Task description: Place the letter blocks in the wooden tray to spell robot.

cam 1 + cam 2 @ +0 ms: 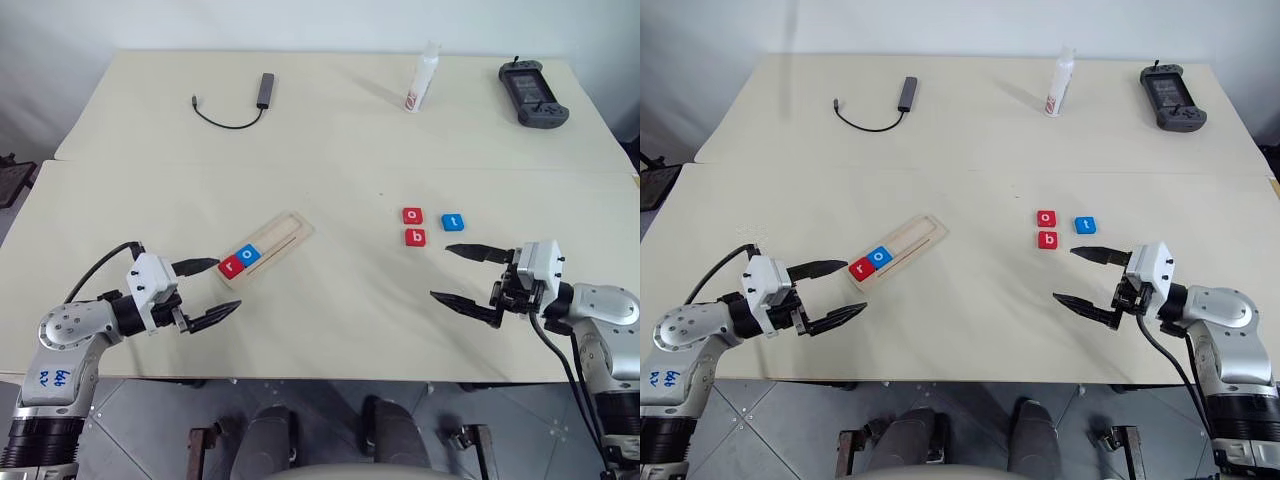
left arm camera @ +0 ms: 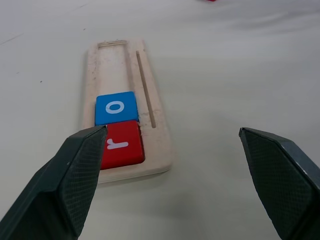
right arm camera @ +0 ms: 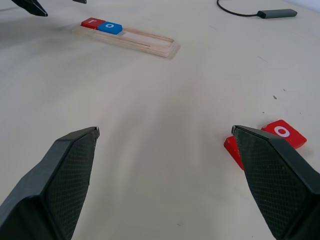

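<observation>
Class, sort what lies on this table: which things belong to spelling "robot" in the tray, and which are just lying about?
Job: wooden tray holding red r and blue o; loose red o, red b, blue t.

Lying about: cable adapter, white bottle, handheld controller.

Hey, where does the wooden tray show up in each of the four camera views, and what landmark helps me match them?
Left eye view: wooden tray left of centre, angled, by the left gripper.
Right eye view: wooden tray left of centre, same angle.
Left wrist view: tray centre-left, running lengthwise away from the camera.
Right wrist view: tray far away, near the upper edge.
Shared landmark: the red r block and blue o block side by side at one end.
</observation>
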Robot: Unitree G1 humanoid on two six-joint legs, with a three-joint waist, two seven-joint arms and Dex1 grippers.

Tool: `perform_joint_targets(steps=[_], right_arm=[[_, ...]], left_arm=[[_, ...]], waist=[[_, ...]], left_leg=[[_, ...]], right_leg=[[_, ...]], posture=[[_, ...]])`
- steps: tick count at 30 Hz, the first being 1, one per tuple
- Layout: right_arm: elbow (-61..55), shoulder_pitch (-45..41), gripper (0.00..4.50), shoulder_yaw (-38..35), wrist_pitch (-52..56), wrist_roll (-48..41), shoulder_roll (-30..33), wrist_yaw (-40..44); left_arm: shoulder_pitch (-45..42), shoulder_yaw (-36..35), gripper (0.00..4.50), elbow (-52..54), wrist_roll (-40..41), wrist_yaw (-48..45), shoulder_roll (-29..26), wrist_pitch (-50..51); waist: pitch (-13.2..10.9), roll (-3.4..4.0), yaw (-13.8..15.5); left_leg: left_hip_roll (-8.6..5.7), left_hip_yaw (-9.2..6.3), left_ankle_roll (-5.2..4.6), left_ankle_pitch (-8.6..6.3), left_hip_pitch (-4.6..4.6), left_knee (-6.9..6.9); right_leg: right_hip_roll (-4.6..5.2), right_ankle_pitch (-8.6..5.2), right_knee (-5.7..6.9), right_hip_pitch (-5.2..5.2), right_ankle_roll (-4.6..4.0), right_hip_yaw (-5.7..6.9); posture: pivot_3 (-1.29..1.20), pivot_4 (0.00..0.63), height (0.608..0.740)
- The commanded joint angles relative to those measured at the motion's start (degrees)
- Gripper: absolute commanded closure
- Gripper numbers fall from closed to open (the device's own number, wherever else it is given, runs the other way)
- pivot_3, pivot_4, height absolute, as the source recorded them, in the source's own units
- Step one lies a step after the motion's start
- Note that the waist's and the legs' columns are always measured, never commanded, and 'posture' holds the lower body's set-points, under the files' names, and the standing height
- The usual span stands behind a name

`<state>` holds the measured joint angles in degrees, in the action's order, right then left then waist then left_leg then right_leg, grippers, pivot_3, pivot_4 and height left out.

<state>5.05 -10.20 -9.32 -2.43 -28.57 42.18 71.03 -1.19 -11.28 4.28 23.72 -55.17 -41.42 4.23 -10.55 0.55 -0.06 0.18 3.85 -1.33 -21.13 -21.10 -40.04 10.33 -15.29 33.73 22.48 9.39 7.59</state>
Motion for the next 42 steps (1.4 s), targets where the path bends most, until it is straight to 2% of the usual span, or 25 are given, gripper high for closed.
perform_joint_targets(steps=[1, 6, 12, 18, 24, 28, 36, 42], right_arm=[[0.1, -0.9, 0.05, -1.4, -0.1, -1.0, 0.2, 1.0], [-2.1, -3.7, 0.05, 0.6, 1.9, -1.9, -1.7, 1.2], [-10.8, -9.8, 0.05, 7.0, 7.1, -3.4, -8.7, -1.9], [-13.3, -12.2, 0.05, 9.4, 10.7, -4.5, -10.5, -1.6], [-15.1, -10.2, 0.05, 7.4, 12.9, -5.6, -8.0, -0.6], [-16.9, -4.5, 0.05, 3.1, 13.8, -6.2, -3.8, -0.5], [-19.0, -0.3, 0.05, 0.9, 13.1, -5.9, -4.0, -3.6], [-20.6, 1.1, 0.05, 0.9, 12.6, -5.8, -4.9, -5.2]], left_arm=[[1.5, -2.3, 0.00, 2.6, 0.3, 1.1, 0.2, -0.6], [4.5, -5.5, 0.00, 4.0, 1.7, 4.3, 1.7, 0.9], [11.2, -11.7, 0.00, 1.2, 2.7, 7.9, 5.7, -0.4], [12.4, -13.5, 0.00, -1.8, 2.0, 8.1, 6.2, -2.5], [9.6, -10.9, 0.00, 3.2, 3.0, 9.6, 6.9, 1.1], [3.1, -6.9, 0.00, 4.4, 2.2, 10.2, 6.4, 4.5], [-4.7, 1.3, 0.00, -5.0, -5.7, 8.4, 5.1, 2.9], [-8.0, 2.6, 0.00, -9.7, -7.6, 8.6, 5.3, 2.9]], waist=[[0.0, 0.00, 0.0], [0.0, 0.00, 0.0], [0.0, 0.01, -0.5], [0.0, -0.02, 1.0], [0.0, -0.02, 1.3], [0.0, -0.02, 1.6], [0.0, -0.04, 0.0], [0.0, -0.05, 0.1]], left_leg=[[0.00, 0.00, 0.00, 0.00, 0.00, 0.00], [0.02, 0.00, 0.00, 0.00, 0.01, -0.01], [0.13, -0.15, 0.04, -0.02, 0.03, 0.02], [-0.01, -0.11, 0.00, -0.04, -0.04, -0.05], [-0.02, -0.09, -0.01, -0.05, -0.06, -0.03], [-0.01, -0.05, -0.01, -0.05, -0.05, -0.03], [0.03, 0.07, 0.02, -0.04, 0.03, 0.04], [0.02, 0.05, 0.02, -0.03, -0.01, 0.00]], right_leg=[[0.00, 0.00, 0.00, 0.00, 0.00, 0.00], [0.00, 0.00, 0.01, 0.00, 0.00, -0.01], [-0.05, 0.00, 0.03, 0.08, 0.00, -0.08], [0.02, 0.00, 0.01, 0.02, -0.01, 0.02], [0.02, 0.00, 0.00, 0.03, -0.01, 0.03], [0.00, 0.00, 0.01, 0.04, -0.01, 0.04], [-0.07, 0.00, 0.03, 0.03, -0.01, -0.01], [-0.06, 0.00, 0.02, 0.04, -0.01, -0.01]], posture=[[0.00, 0.150, 0.740], [0.00, 0.150, 0.740], [0.00, 0.150, 0.740], [0.00, 0.150, 0.740], [0.00, 0.150, 0.740], [0.00, 0.150, 0.740], [0.00, 0.150, 0.740], [0.00, 0.150, 0.740]])
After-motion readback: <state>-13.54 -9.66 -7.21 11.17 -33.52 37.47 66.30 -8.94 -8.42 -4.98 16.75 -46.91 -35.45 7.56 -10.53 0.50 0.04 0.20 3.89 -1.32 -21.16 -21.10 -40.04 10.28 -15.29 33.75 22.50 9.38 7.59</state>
